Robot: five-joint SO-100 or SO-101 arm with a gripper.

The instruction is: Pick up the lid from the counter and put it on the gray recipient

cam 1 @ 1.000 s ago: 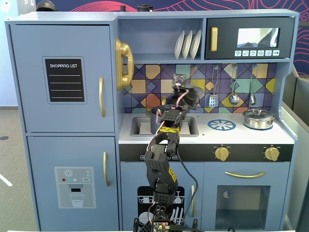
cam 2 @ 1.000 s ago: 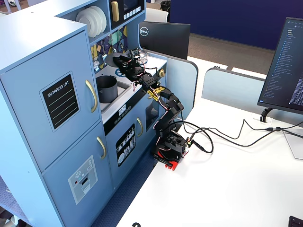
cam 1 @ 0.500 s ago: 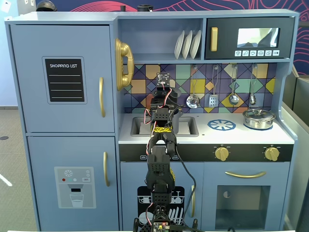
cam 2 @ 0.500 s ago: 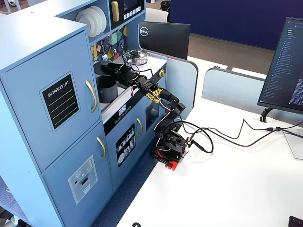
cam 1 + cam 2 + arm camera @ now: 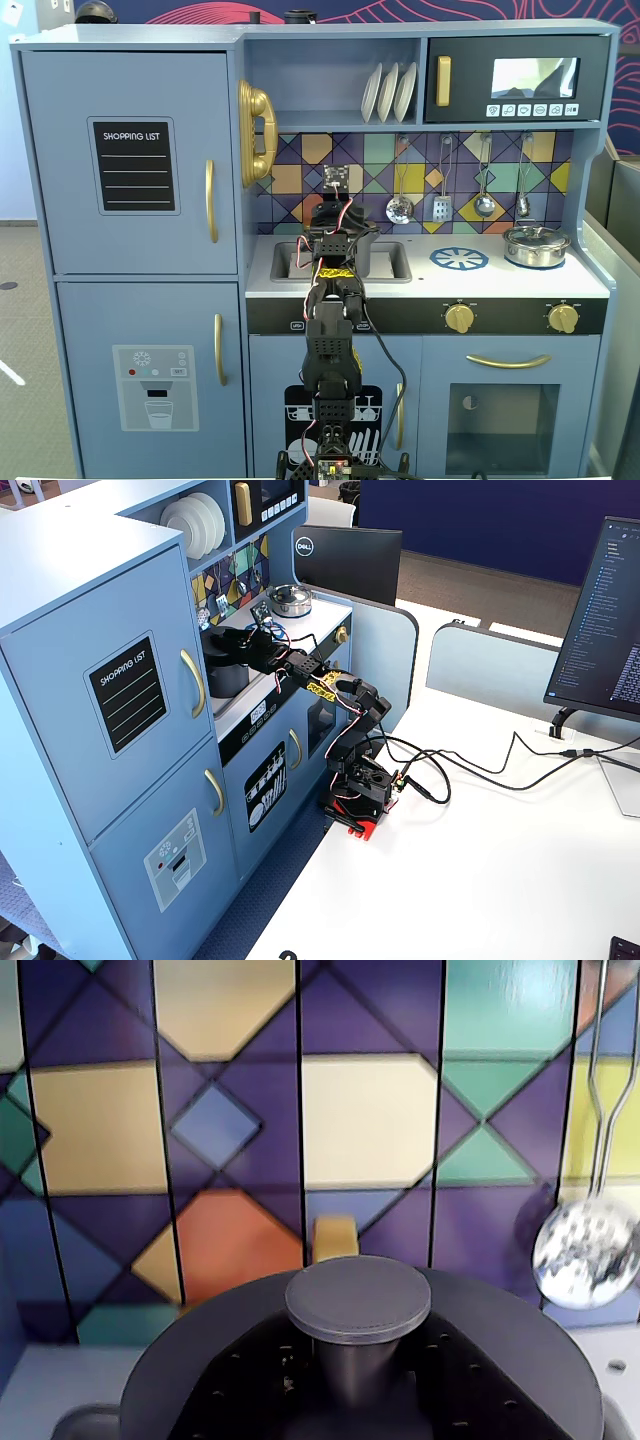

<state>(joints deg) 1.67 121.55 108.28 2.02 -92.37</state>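
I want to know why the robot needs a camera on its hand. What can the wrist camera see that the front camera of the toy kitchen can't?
Only the wrist view shows the lid up close: its round knob and dark disc, filling the bottom of the picture.

The front fixed view shows the whole arm, the sink, the steel pot, the plates and the cupboards.

Both share the colourful tile wall and the hanging skimmer spoon.
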